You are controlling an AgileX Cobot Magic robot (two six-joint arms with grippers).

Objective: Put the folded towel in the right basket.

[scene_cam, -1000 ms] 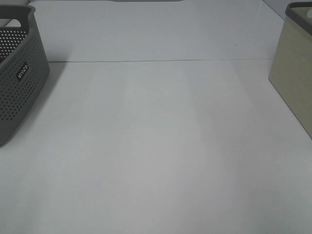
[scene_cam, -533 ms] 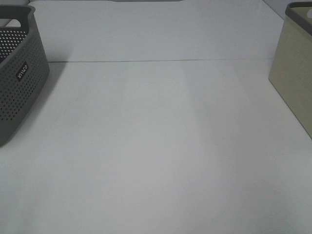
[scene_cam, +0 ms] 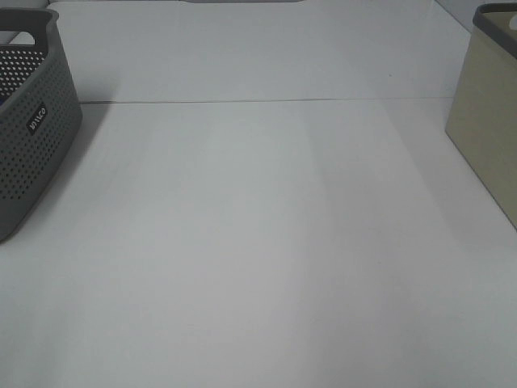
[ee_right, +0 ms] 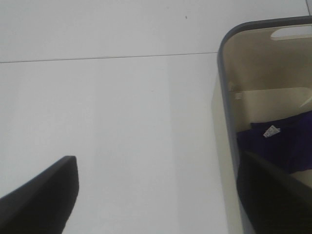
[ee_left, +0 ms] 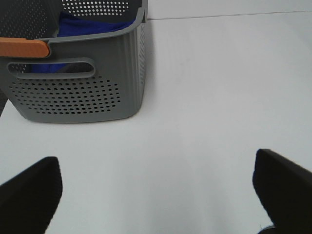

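A dark blue folded towel (ee_right: 280,144) with a small white tag lies inside the beige right basket (ee_right: 263,63), which stands at the right edge of the high view (scene_cam: 485,121). My right gripper (ee_right: 156,200) is open and empty, with one finger over the table and the other (ee_right: 273,200) over the basket's near part. My left gripper (ee_left: 156,195) is open and empty above the table, in front of the grey perforated left basket (ee_left: 78,97). Neither gripper shows in the high view.
The grey basket (scene_cam: 32,137) stands at the left edge and holds a blue cloth (ee_left: 92,27). An orange handle (ee_left: 24,48) lies on its rim. A thin seam (scene_cam: 258,101) crosses the white table at the back.
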